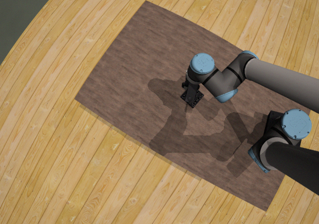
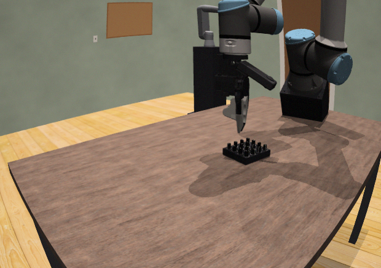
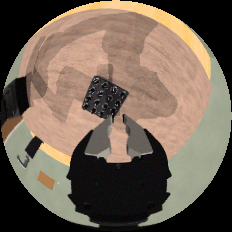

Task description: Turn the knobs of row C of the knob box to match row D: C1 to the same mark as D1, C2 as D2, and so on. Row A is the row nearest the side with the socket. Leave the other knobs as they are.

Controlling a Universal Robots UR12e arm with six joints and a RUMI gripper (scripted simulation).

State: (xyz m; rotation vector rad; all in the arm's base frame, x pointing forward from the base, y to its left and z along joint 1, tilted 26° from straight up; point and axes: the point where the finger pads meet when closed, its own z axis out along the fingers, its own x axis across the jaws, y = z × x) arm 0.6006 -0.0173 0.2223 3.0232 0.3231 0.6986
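Observation:
The black knob box [image 1: 192, 105] [image 2: 258, 158] [image 3: 110, 86] lies flat on the table [image 1: 123, 51] [image 2: 123, 178] [image 3: 170, 60]. Its small upright black knobs [image 2: 246, 153] stand in a grid. Their marks are too small to read, and I cannot tell which side has the socket. My gripper [image 2: 239, 131] [image 3: 118, 115] points down with its tips above the box's level, near one edge or corner of it. The fingers are narrowly open, with a small empty gap between the tips. In the top view the wrist camera covers part of the box, and the fingertips are hidden.
The arm's base [image 2: 303, 104] stands at the table's far right in the exterior view. The forearm reaches over the table from that side. Shadows of the arm fall across the box's surroundings. No other loose object shows on the table.

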